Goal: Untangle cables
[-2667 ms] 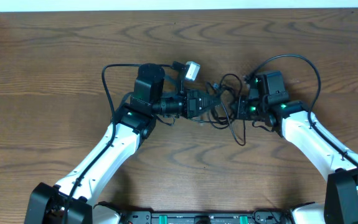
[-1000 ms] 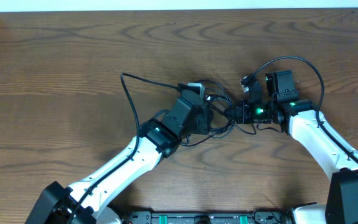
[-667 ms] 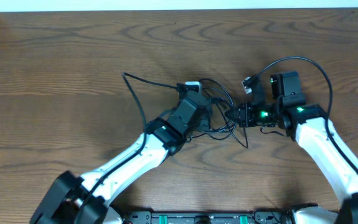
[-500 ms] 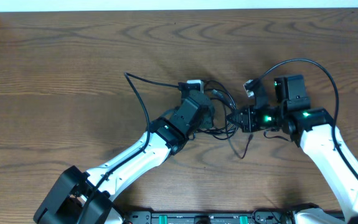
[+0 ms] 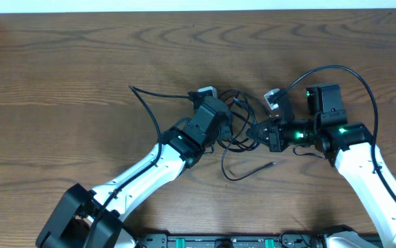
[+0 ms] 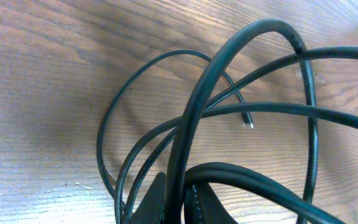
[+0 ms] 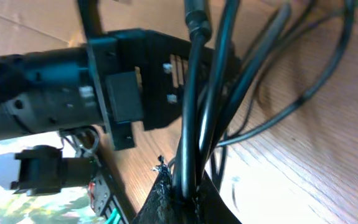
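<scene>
While the left claw [image 6: 177,191] and right claw [image 7: 182,190] each pinch black cables [image 6: 188,118], the tangle between them seems mid-separation, needing gentle outward pulls.

Held above table [image 5: 60,83] — cables [image 5: 240,142] between left tool [image 6: 174,190] and right tool [image 7: 179,191].

Left claw [image 6: 177,200] and right claw [image 7: 182,190] clamped, facing.

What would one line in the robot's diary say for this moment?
phase: untangling | left claw: shut on black cables | right claw: shut on black cables | loose plug end: hanging in the air
</scene>
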Tool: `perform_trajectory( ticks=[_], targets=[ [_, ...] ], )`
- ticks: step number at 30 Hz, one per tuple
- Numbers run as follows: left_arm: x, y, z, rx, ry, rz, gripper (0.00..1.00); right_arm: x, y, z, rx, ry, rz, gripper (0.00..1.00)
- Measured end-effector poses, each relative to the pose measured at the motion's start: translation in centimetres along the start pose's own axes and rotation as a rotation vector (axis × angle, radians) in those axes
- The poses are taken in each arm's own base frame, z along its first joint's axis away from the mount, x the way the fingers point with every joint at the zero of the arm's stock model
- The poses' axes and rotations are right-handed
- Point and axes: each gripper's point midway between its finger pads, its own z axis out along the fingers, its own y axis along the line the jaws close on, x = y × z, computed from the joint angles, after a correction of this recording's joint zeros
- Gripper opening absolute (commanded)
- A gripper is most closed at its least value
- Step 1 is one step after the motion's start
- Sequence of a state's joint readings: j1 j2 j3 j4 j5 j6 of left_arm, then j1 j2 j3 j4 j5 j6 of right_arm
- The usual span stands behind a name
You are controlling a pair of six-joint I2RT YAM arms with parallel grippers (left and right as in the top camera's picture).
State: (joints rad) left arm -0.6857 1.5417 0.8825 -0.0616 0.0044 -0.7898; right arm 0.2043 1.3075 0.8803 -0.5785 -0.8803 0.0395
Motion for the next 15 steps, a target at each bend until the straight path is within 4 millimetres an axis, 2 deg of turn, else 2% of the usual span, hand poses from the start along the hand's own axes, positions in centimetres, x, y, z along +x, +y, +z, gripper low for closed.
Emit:
perform_trajectory(
  ticks=[2,5,7,10,13,15],
  targets=[
    [0.0,0.0,0.0,0.002,0.004,-0.022,0.08,-0.2,0.2,0.0,-0.014,-0.006,-0.009,0.01],
    [0.1,0.3,0.0,-0.006,0.017,-0.083,0.07,-0.2,0.2,0.0,-0.015,-0.008,-0.012,0.08],
    [0.1,1.4,-0.1,-0.044,0.023,-0.147,0.07,-0.2,0.1,0.0,-0.005,-0.01,-0.005,0.09],
    [-1.0,5.3,-0.3,-0.162,0.003,-0.295,0.07,-0.4,-0.7,-0.3,0.058,-0.023,0.017,0.01],
    [-1.4,9.4,-1.0,-0.288,-0.003,-0.454,0.07,-0.5,-2.5,-0.7,0.174,-0.038,0.093,0.01],
    [-1.8,10.7,-1.2,-0.318,-0.008,-0.524,0.08,-0.5,-3.6,-1.0,0.235,-0.047,0.138,0.01]
  ],
)
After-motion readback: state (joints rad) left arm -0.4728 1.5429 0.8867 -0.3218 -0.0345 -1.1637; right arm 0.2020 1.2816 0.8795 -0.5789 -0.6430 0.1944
